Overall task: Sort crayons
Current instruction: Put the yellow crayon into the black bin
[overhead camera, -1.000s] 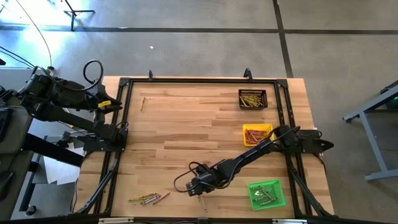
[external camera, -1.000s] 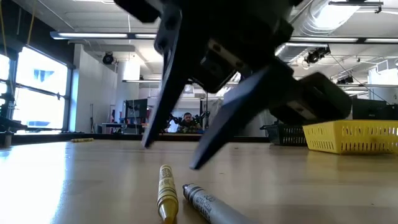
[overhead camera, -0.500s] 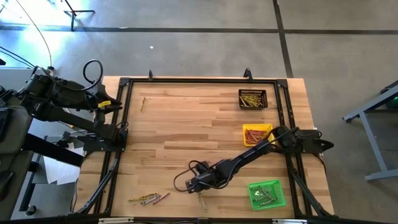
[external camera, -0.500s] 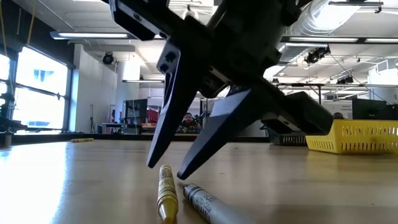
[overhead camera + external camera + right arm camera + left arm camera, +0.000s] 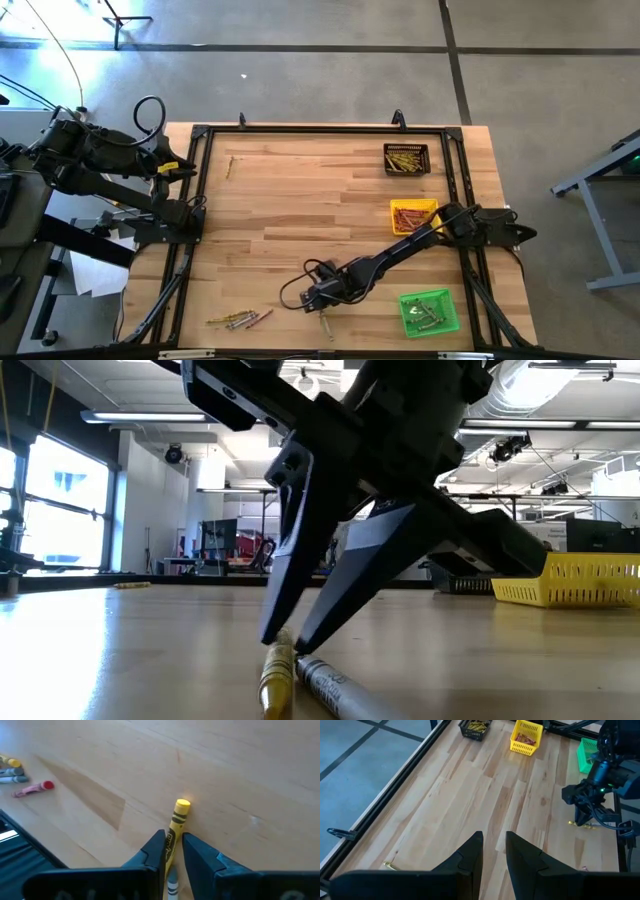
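A yellow crayon lies on the wood near the table's near edge, and a grey crayon lies beside it. My right gripper is around the yellow one; in the high view this gripper sits to the left of the green tray. A few more crayons lie to the near left. One lone crayon lies far left. My left gripper hangs raised over the table's left edge, slightly open and with nothing in it. My right gripper holds its two fingertips either side of the yellow crayon, not yet pinching it, toward the crayon's far end. The fingers slant down from the far right and close across the crayon. The crayon still lies on the table.
Three small trays stand along the right side: a black one far back, a yellow one in the middle, and a green one near the front. All three hold crayons. A black frame runs round the tabletop.
My right gripper has sunk a little toward the table. Its fingers have drawn closer together around the yellow crayon. The crayon's far end has shifted slightly sideways between them.
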